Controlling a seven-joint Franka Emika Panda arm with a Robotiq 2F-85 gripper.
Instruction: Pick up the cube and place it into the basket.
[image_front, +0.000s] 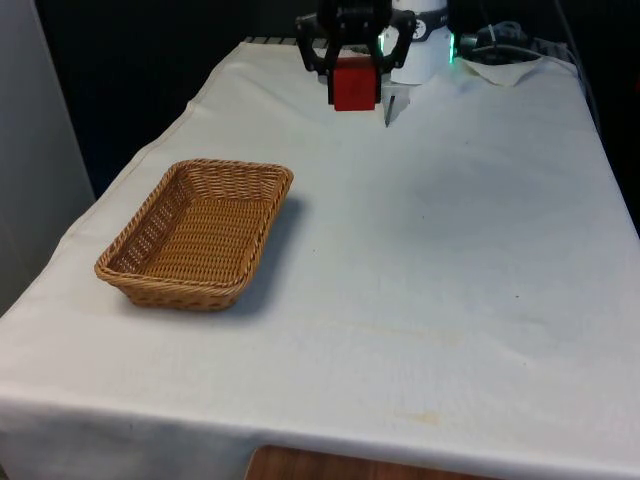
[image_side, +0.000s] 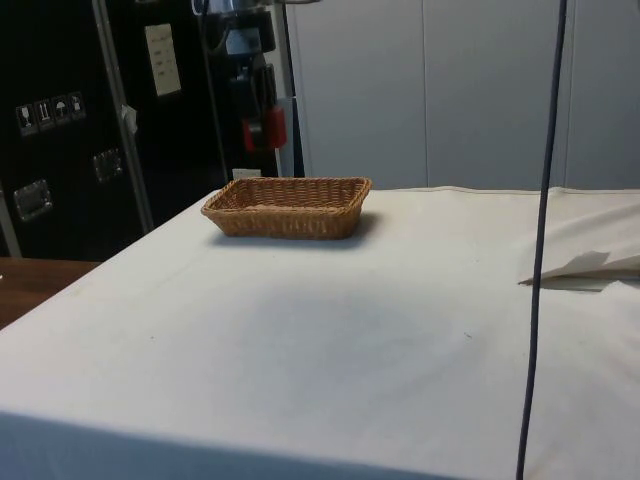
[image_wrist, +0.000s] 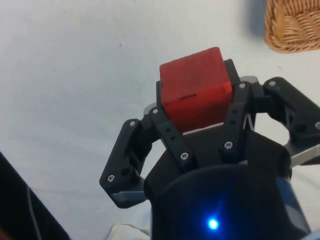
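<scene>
The desk (image_front: 450, 230), covered by a white cloth, spreads across the front view and carries a wicker basket (image_front: 200, 235) toward the front view's left, sitting flat with nothing inside it. In the side view the basket (image_side: 288, 206) rests near the desk's far edge. A corner of the basket (image_wrist: 292, 25) also appears in the wrist view, apart from the end effector. The end effector (image_front: 352, 70) hangs in the air at the far end of the desk, well apart from the basket, with its two black fingers closed against opposite sides of the red cube (image_front: 354, 85). The cube is lifted clear of the cloth. In the wrist view the cube (image_wrist: 196, 87) sits squarely between the fingers (image_wrist: 167, 131), and in the side view the cube (image_side: 272, 128) shows above the basket and nearer the camera
</scene>
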